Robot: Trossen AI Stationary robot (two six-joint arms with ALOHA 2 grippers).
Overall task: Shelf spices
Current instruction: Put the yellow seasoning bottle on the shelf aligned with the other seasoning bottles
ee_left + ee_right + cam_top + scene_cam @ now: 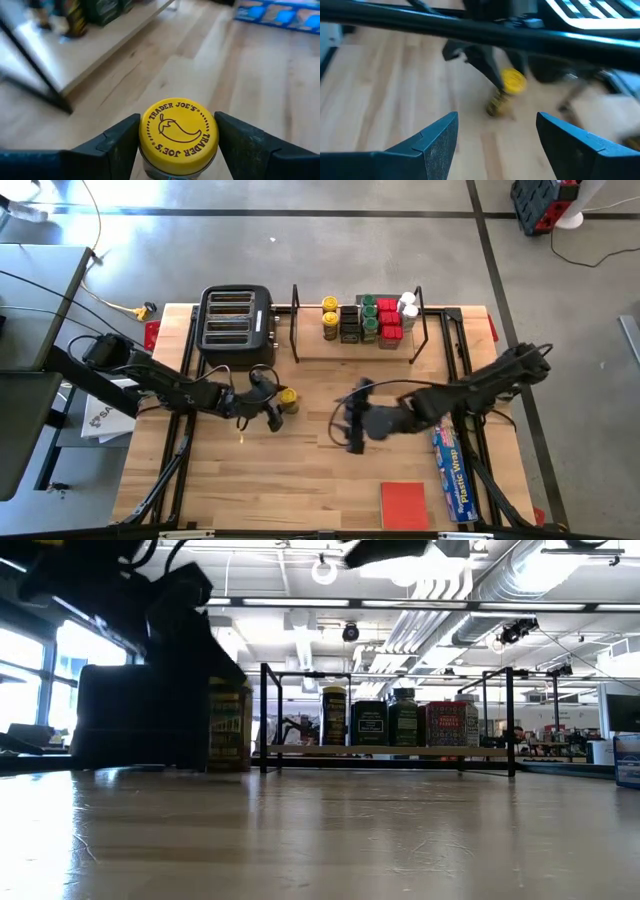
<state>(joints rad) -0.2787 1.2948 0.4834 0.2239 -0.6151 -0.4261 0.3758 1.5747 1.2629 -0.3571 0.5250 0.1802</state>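
Note:
A round spice jar with a yellow lid (178, 131) sits between the fingers of my left gripper (177, 137), left of the table's middle (288, 398) and in front of the toaster. The low view shows the jar (228, 726) under the dark gripper. The shelf (310, 342), a light-wood board in a black wire frame, stands at the far edge and carries several spices (365, 320), also lined up in the low view (400, 723). My right gripper (347, 421) hangs open near the table's middle, right of the jar (506, 92). My left gripper holds the jar at its yellow lid (145, 135), pinched between the two fingers, one on each side of the lid's rim. The fingers (239, 142) come from the table's left, slanting down. I cannot tell whether the jar's base is on the table.
A black four-slot toaster (238, 325) stands left of the shelf. A long blue plastic-wrap box (452, 470) lies along the right side, and a flat red square (404, 505) lies at the near edge. Bare wood spans the near middle between the arms.

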